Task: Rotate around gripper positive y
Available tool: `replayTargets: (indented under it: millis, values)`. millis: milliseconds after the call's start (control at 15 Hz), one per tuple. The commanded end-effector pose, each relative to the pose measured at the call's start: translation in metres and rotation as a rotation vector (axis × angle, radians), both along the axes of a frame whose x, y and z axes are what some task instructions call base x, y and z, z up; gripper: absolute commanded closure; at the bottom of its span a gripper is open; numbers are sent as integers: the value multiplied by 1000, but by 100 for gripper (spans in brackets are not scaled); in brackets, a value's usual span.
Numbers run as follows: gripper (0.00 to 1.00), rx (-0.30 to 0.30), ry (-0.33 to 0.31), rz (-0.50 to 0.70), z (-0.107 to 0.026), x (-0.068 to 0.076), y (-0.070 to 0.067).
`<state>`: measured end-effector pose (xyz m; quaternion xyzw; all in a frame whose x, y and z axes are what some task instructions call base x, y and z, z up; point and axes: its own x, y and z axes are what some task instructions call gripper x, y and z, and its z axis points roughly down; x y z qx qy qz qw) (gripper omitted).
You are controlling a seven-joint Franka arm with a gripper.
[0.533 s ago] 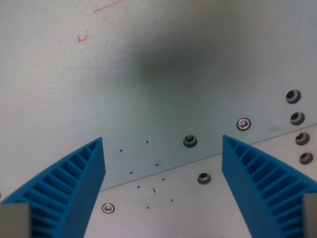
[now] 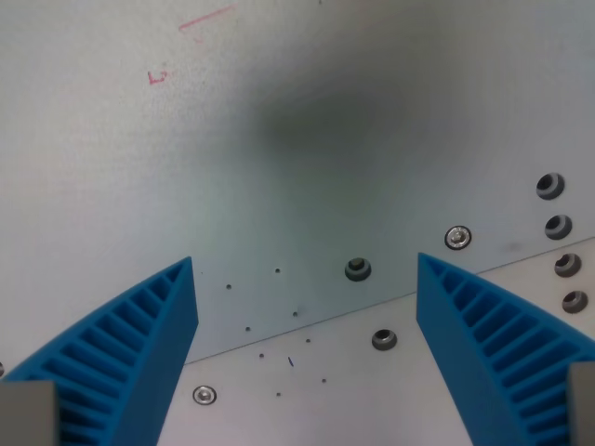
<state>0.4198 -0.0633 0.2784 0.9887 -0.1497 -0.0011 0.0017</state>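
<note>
My gripper (image 2: 305, 269) is open and holds nothing. Its two blue ribbed fingers rise from the bottom corners of the wrist view, one finger (image 2: 130, 353) on the wrist view's left and the other on the wrist view's right. They hang over a pale grey metal tabletop (image 2: 279, 167). A dark soft shadow (image 2: 344, 111) lies on the table above the gap between the fingers. No loose object is in view.
A plate seam (image 2: 307, 325) runs diagonally between the fingers. Screws and bolt holes dot the surface, one (image 2: 358, 269) near the middle and several (image 2: 558, 226) at the wrist view's right edge. Red pen marks (image 2: 204, 19) sit at the top left.
The whole scene has shifted slightly downward in the view, so the camera has moved a little. The fingers keep the same opening.
</note>
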Motion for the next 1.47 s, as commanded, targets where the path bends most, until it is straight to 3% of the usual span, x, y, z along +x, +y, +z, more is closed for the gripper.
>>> replayTargets:
  millis: [67, 1467]
  values:
    - [0, -30, -96, 0, 1, -2, 0]
    - [0, -103, -330, 1, 1, -2, 0]
